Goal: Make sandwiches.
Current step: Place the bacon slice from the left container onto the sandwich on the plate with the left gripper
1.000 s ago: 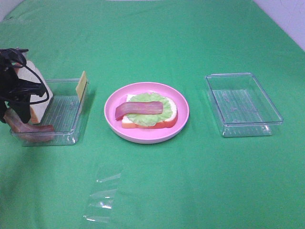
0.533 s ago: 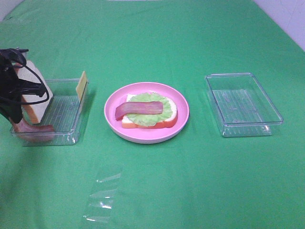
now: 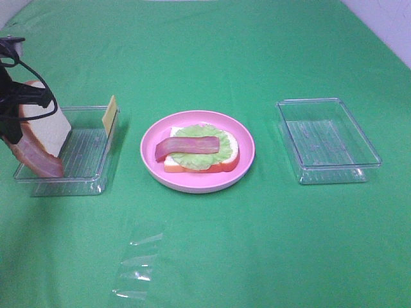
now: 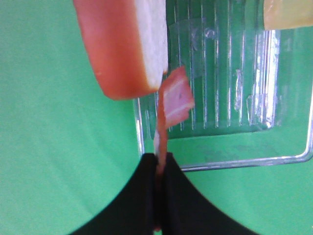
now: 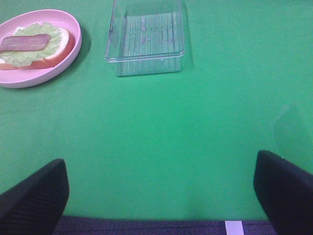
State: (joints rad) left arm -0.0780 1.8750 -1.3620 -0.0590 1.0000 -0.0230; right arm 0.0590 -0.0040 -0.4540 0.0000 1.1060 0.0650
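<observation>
From the high camera, the left gripper (image 3: 9, 128) sits at the far left edge, clenched on the top end of a reddish-brown bacon strip (image 3: 33, 157) that hangs slantwise, its lower end over the near-left corner of the clear ribbed plastic tray (image 3: 90, 183). I cannot tell whether that end is clear of the tray floor. The round pink plate (image 3: 149, 160) lies to the gripper's right. On it are a crusted white bread slice (image 3: 232, 149), a ruffled pale-green lettuce leaf (image 3: 199, 157) and a plated bacon strip (image 3: 186, 147) whose long axis runs left to right. I judge the hanging strip must travel right and go down parallel to it. The left arm is far nearer and already loaded. A second ago this gripper was lower in the tray, with the strip on the floor; now it is raised and the strip has come up with it. The leaning bread slice (image 3: 50, 128) and thin yellow cheese square (image 3: 110, 114) have not shifted. The left wrist view confirms the jaws pinched tight on the strip, beside the bread. In the right wrist view, the right gripper (image 5: 160, 161) stands released and empty, near the table's front edge.
</observation>
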